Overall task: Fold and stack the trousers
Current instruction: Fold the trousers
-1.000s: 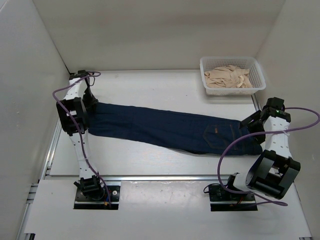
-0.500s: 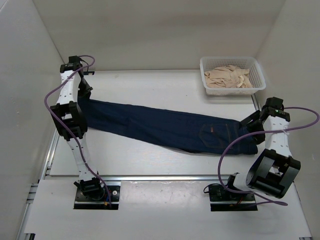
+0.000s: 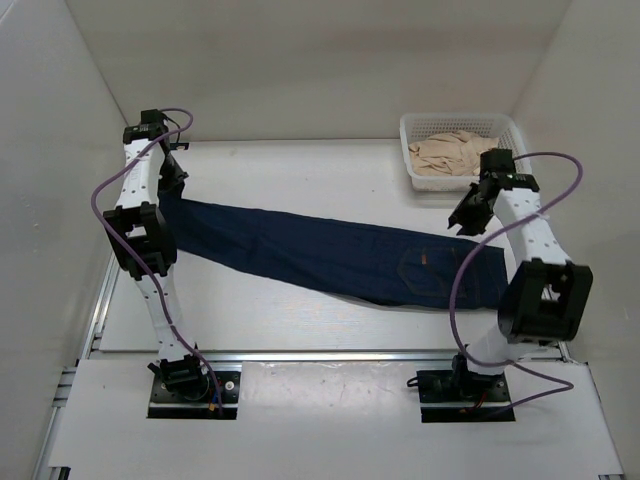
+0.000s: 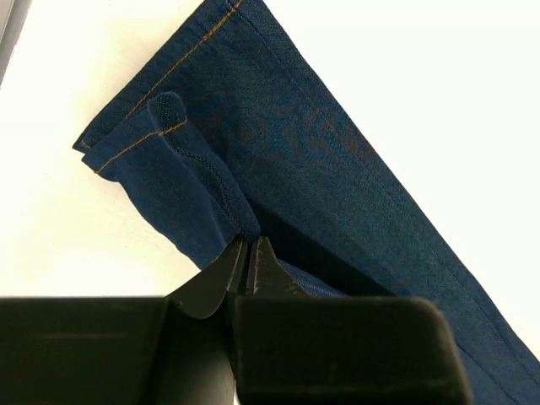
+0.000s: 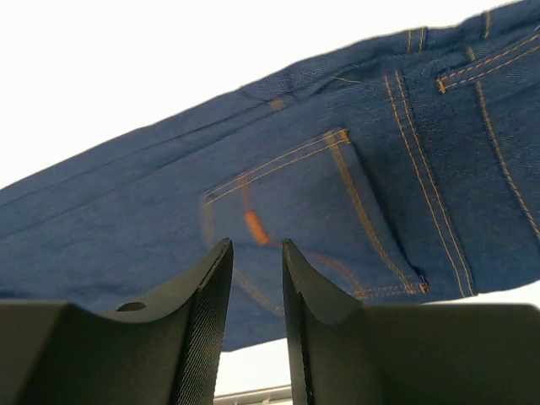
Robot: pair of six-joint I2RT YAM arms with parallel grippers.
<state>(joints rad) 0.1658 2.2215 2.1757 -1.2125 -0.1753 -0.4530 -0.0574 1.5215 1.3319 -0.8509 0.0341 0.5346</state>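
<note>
So the risky bit, closest to the arm bases first: the right arm's purple cable (image 3: 462, 285) loops across the waist end of the jeans (image 3: 330, 255). I reckon it could snag or drag the denim if that arm sweeps sideways.

The jeans lie stretched out diagonally on the surface (image 3: 300, 175), waist on the right. The right claw (image 5: 256, 249) hangs above the back pocket (image 5: 304, 211), fingers only narrowly apart with nothing between them, so that end is loose. If the other end gets pulled now, I'd guess the whole thing slides instead of folding.

Further back, the left claw (image 4: 246, 257) is pressed together on a thin fold near the leg hem. That's a small bite, so it might slip, or lift one layer only.

The white basket (image 3: 470, 183) sits close to the right arm, so a wide swing could knock it.

Hard to see:
- The waistband's near corner is behind the right arm.
- The hem grab is hidden by the left arm from above.
- I can't tell if both legs are pinched.
- The beige cloth (image 3: 455, 155) in the basket could be anything.
</note>
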